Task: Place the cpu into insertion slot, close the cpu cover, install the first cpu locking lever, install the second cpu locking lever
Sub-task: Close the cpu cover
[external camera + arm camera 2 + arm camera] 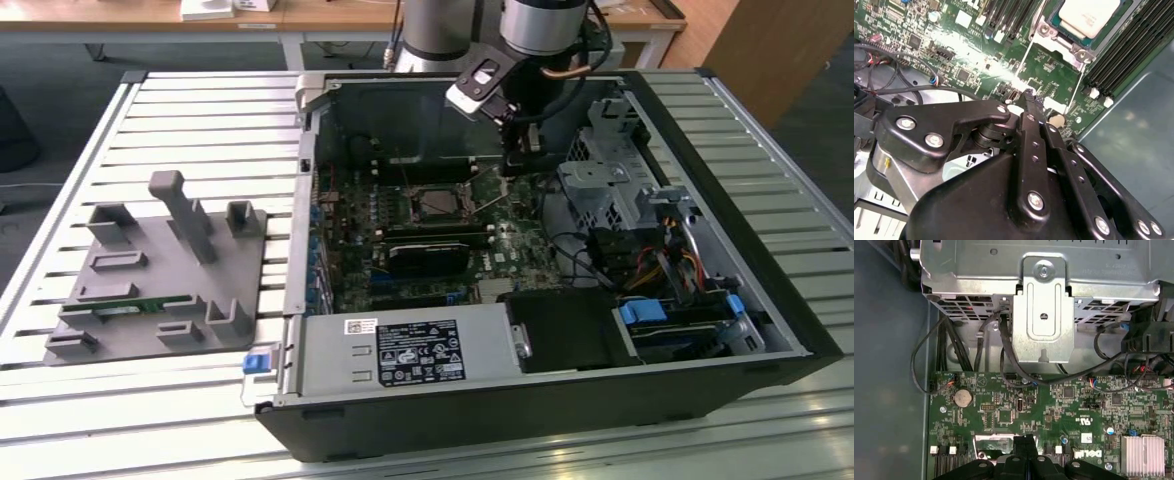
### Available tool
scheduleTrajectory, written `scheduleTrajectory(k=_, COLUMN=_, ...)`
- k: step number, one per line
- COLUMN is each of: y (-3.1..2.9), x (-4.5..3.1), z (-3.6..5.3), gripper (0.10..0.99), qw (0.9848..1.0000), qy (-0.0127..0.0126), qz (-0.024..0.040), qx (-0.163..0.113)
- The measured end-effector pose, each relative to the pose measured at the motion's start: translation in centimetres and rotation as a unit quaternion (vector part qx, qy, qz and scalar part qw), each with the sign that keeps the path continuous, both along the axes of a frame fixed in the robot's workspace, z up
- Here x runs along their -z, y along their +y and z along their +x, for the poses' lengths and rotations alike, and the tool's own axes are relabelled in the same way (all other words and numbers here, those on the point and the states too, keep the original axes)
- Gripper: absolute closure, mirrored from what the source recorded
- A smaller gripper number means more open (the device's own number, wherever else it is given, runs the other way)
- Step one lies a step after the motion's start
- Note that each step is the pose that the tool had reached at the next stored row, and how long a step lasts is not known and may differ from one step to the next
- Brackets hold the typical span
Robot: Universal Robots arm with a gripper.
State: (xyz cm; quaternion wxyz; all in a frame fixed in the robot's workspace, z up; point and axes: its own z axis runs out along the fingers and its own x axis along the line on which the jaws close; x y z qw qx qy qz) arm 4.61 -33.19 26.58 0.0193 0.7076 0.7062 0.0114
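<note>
No text clearly legible — just printed sticker (416, 353) on PSU (331, 362), tiny silkscreen (1085, 423) on mobo (1054, 407).

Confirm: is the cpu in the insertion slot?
In: the cpu, silver top up, sits inside the insertion slot in the second wrist view.

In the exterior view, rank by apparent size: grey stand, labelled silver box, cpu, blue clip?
1. grey stand
2. labelled silver box
3. cpu and blue clip look about alike; not ranked.
</note>
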Motion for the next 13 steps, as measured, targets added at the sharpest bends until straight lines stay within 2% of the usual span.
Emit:
scheduleTrajectory(k=6, y=0.20, x=0.12, z=0.74, gripper=0.980, qw=1.0000, qy=0.0008, qz=0.0000, qx=0.000)
scheduleTrajectory(k=13, y=0.84, x=0.56, z=1.34, gripper=0.980, qw=1.0000, qy=0.0032, qz=0.0000, qx=0.000)
